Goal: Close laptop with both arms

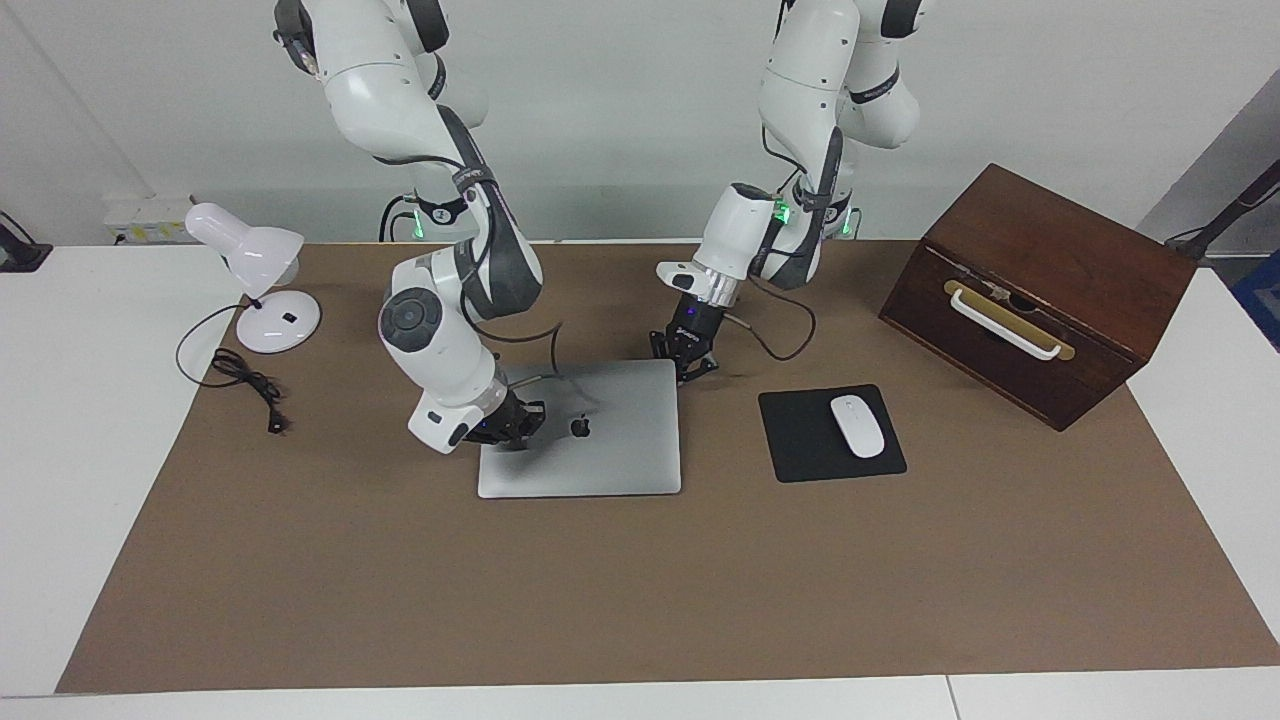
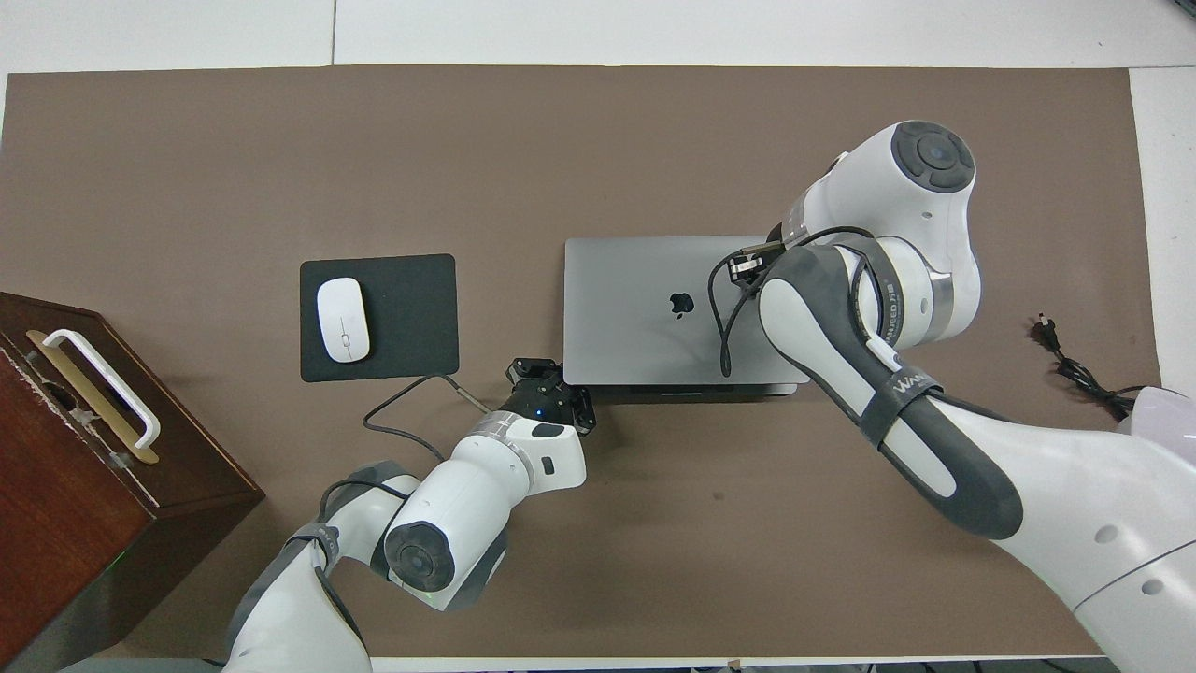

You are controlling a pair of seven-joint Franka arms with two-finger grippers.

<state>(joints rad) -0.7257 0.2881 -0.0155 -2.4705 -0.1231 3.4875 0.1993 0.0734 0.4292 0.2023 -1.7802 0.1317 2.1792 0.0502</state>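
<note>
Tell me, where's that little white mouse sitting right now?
The white mouse lies on the black mouse pad, between the laptop and the wooden box, toward the left arm's end of the table.

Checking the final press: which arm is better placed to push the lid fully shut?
Right, probably: the right gripper is over the laptop lid, while the left gripper sits at its opening-side corner.

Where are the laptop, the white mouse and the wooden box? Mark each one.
laptop (image 1: 610,450): facing view, bare silver lid below the logo.
white mouse (image 1: 858,426): facing view, middle of its top shell.
wooden box (image 1: 1060,255): facing view, its dark top panel.
</note>
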